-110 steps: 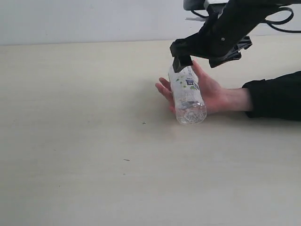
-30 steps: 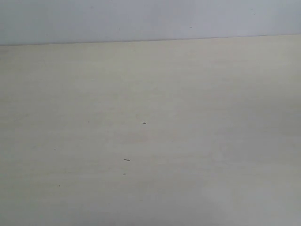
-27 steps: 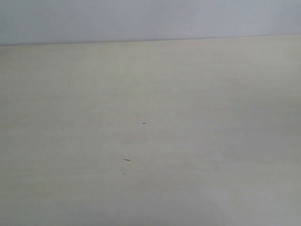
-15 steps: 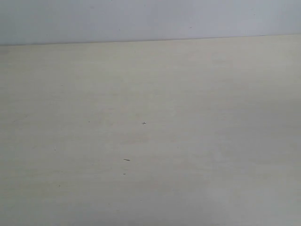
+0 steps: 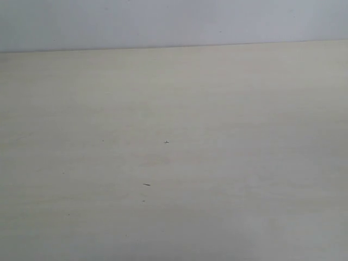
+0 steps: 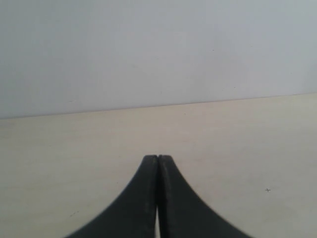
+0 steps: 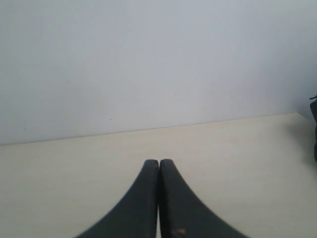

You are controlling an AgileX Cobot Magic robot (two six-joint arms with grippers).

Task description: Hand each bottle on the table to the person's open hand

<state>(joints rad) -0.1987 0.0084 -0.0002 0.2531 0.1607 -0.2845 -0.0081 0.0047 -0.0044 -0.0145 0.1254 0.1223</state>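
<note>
No bottles show in any view, and the person's hand is out of view too. The pale beige table (image 5: 217,109) fills the exterior view, bare but for tiny specks. Neither arm appears in the exterior view. In the left wrist view my left gripper (image 6: 157,157) is shut, its black fingers pressed together with nothing between them, pointing over the table (image 6: 74,144) toward the white wall. In the right wrist view my right gripper (image 7: 159,161) is likewise shut and empty above the table (image 7: 237,148).
A white wall (image 5: 163,22) runs along the table's far edge. A small dark mark (image 5: 146,184) and a tiny cross-shaped speck (image 5: 166,142) lie on the table. A dark object (image 7: 314,129) shows at the edge of the right wrist view.
Since 3.7 s ago the right arm, the bottle and the person's hand have all left the exterior view. Over the last second nothing has moved.
</note>
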